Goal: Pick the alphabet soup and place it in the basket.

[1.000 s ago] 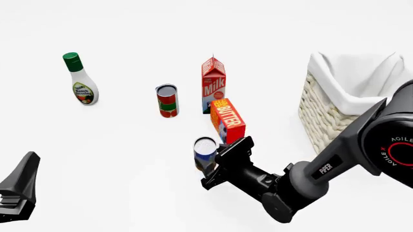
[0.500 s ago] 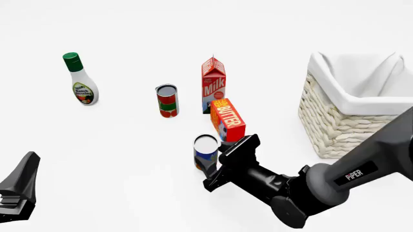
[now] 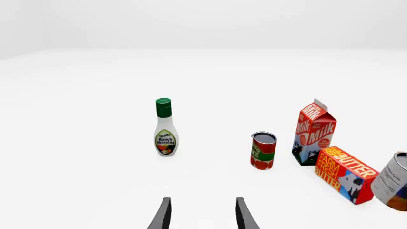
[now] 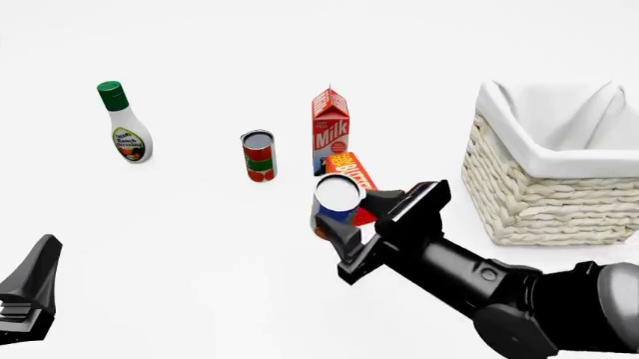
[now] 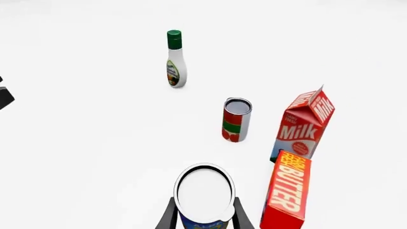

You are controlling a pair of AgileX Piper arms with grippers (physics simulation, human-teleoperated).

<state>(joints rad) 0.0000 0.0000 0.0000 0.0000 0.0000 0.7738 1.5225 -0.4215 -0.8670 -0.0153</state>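
The alphabet soup (image 4: 337,196), a small can with a pale top and a blue label, is held off the table in front of the butter box. My right gripper (image 4: 358,215) is shut on it, one finger on each side. In the right wrist view the can (image 5: 205,193) sits between the fingers (image 5: 167,217). It also shows in the left wrist view (image 3: 394,181). The wicker basket (image 4: 529,191) with a white cloth lining stands to the right of the can. My left gripper (image 4: 25,299) rests low at the near left, open and empty (image 3: 202,217).
A ranch dressing bottle (image 4: 125,127) stands at the far left. A red-and-green can (image 4: 259,157), a milk carton (image 4: 331,127) and an orange butter box (image 4: 355,176) stand in the middle, just behind the held can.
My right gripper has lifted the alphabet soup off the table, up and slightly to the right. The right arm has swung lower in the view. The left arm has not moved.
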